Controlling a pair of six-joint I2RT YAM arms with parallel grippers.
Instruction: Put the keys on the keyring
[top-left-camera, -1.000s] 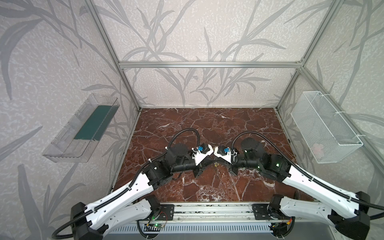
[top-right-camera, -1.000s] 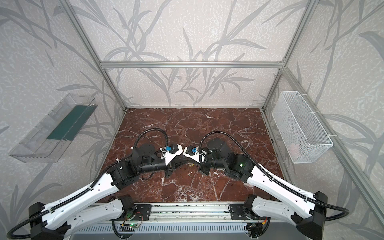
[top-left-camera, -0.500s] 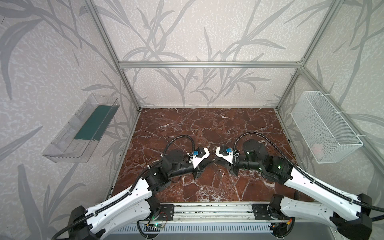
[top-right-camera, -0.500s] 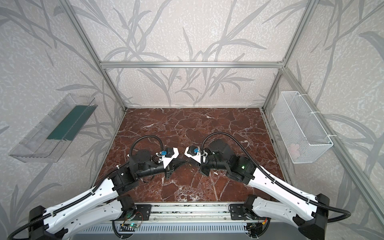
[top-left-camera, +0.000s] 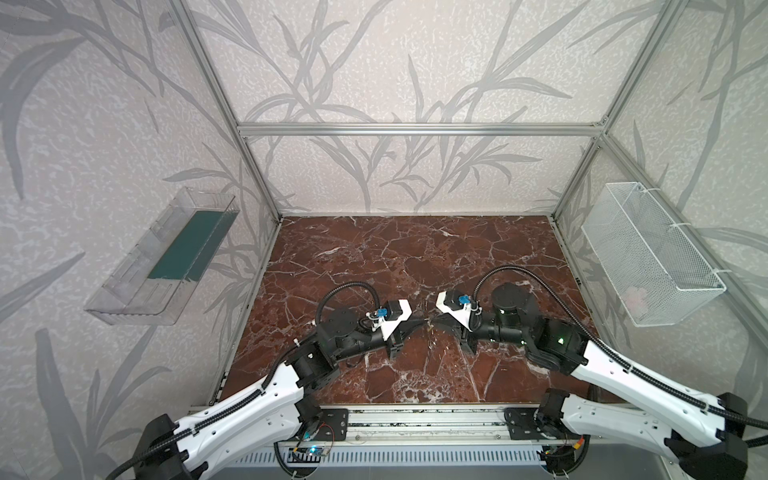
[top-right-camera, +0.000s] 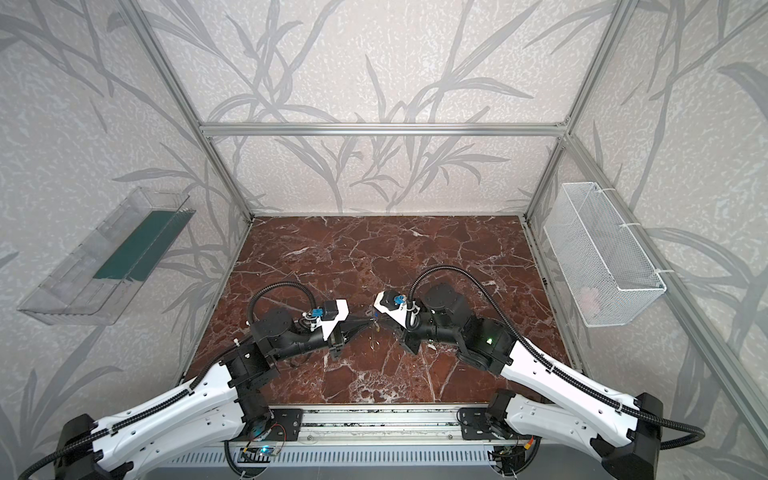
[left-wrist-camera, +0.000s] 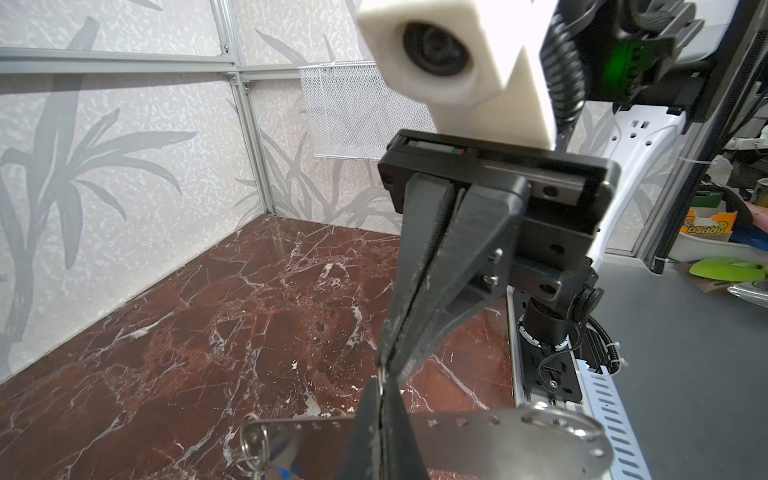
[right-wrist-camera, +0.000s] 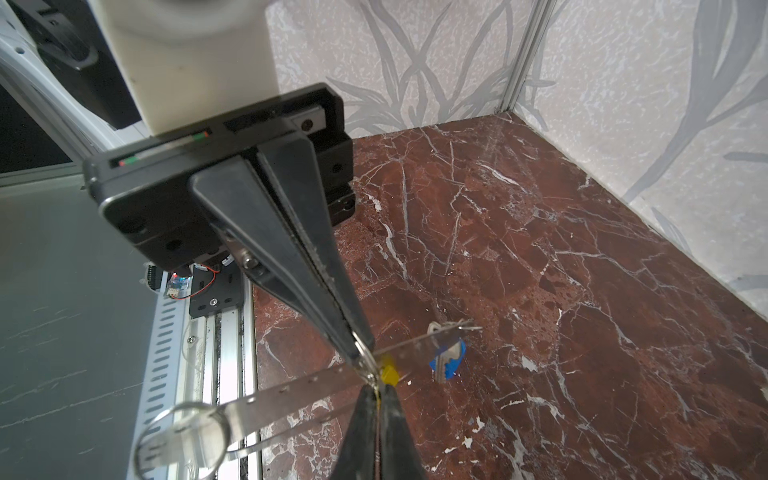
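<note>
The left gripper (left-wrist-camera: 381, 399) pinches the keyring (left-wrist-camera: 498, 440) edge; the right gripper (right-wrist-camera: 376, 390) — right up against it a moment ago — has re-clamped the yellow key (right-wrist-camera: 390, 371) beside it: threading can likely resume.

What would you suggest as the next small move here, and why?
Probably the right gripper should nudge the yellow key along the split ring pinched by the left gripper: the blue key already hangs from the keyring, the yellow perhaps not.

The right gripper (right-wrist-camera: 376, 387) is pinched shut on the yellow key (right-wrist-camera: 390, 372), tip to tip with the left gripper (right-wrist-camera: 359, 354), which clamps the keyring (right-wrist-camera: 291, 400); the blue key (right-wrist-camera: 448, 358) dangles off its far end.
</note>
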